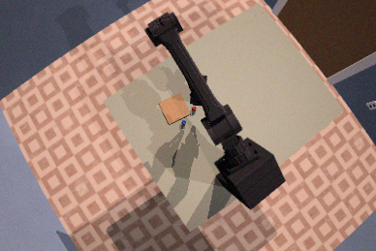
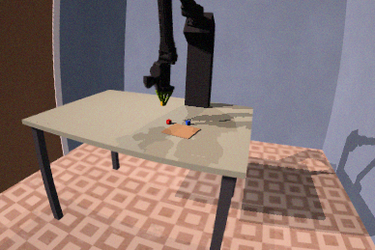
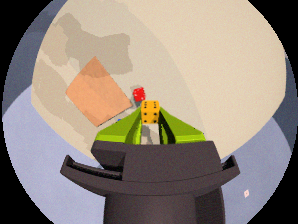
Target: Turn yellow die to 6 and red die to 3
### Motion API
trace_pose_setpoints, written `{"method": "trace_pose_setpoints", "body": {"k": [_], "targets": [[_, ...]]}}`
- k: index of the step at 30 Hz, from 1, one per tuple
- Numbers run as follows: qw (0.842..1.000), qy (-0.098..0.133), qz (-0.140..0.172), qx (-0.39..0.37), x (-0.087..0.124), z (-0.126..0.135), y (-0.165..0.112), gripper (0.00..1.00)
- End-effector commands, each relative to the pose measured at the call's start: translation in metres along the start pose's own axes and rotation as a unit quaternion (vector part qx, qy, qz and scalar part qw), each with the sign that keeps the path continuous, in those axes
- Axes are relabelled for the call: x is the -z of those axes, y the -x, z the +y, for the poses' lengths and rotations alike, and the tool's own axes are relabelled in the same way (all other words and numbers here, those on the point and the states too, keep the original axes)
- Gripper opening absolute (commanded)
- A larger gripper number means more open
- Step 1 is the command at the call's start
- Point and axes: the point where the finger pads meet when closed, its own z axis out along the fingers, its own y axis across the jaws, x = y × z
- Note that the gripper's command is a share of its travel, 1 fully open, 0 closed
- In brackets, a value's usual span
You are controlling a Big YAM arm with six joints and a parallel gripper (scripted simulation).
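My gripper (image 3: 150, 111) is shut on the yellow die (image 3: 150, 111) and holds it well above the table; in the exterior view the green fingers (image 2: 162, 97) hang over the table's back part, with the die (image 2: 161, 103) at their tips. The red die (image 1: 194, 109) lies on the table just off the mat's edge; it also shows in the exterior view (image 2: 168, 122) and the wrist view (image 3: 139, 94). The blue die (image 1: 184, 123) lies on the table beside the mat (image 1: 174, 109); it also shows in the exterior view (image 2: 187, 123). The orange mat (image 2: 181, 131) (image 3: 97, 92) lies flat and bare.
The arm's black base (image 1: 249, 172) stands at the table's edge near the dice. The arm (image 1: 194, 77) reaches over the table past the mat. The table edge (image 2: 130, 153) is towards the exterior view.
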Motion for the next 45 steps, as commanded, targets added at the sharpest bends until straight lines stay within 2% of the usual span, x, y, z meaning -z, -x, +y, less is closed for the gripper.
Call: {"method": "trace_pose_setpoints", "body": {"k": [1, 6, 9, 10, 11, 13, 17, 23, 24, 26, 28, 30, 32, 33, 35, 36, 38, 39, 40, 41, 44, 45], "targets": [[0.995, -0.003, 0.011, 0.095, 0.011, 0.01, -0.017, 0.15], [0.983, 0.0, 0.008, 0.181, 0.01, 0.031, -0.024, 0.15], [0.981, 0.0, 0.007, 0.194, 0.009, 0.034, -0.025, 0.15], [0.971, 0.003, 0.002, 0.241, 0.007, 0.048, -0.025, 0.15], [0.97, 0.003, 0.002, 0.242, 0.007, 0.048, -0.025, 0.15], [0.958, 0.006, -0.004, 0.287, 0.005, 0.063, -0.025, 0.15], [0.94, 0.006, -0.005, 0.34, 0.004, 0.076, -0.031, 0.15], [0.899, 0.007, -0.006, 0.437, 0.004, 0.099, -0.044, 0.15], [0.888, 0.007, -0.006, 0.459, 0.004, 0.105, -0.047, 0.15], [0.888, 0.007, -0.006, 0.459, 0.004, 0.105, -0.047, 0.15], [0.86, 0.007, -0.005, 0.51, 0.003, 0.117, -0.055, 0.15], [0.849, 0.006, -0.005, 0.529, 0.003, 0.121, -0.058, 0.15], [0.825, 0.007, -0.004, 0.566, 0.002, 0.131, -0.064, 0.15], [0.821, 0.007, -0.004, 0.571, 0.002, 0.132, -0.065, 0.15], [0.795, 0.007, -0.003, 0.607, 0.002, 0.141, -0.072, 0.15], [0.791, 0.007, -0.003, 0.612, 0.002, 0.143, -0.073, 0.15], [0.762, 0.006, 0.0, 0.647, 0.0, 0.15, -0.081, 0.15], [0.76, 0.006, 0.0, 0.65, 0.0, 0.151, -0.082, 0.15], [0.741, 0.006, 0.003, 0.672, -0.002, 0.155, -0.087, 0.15], [0.729, 0.006, 0.005, 0.684, -0.002, 0.157, -0.091, 0.15], [0.728, 0.006, 0.005, 0.686, -0.002, 0.158, -0.091, 0.15], [0.695, 0.007, 0.009, 0.719, -0.005, 0.164, -0.1, 0.15]]}}
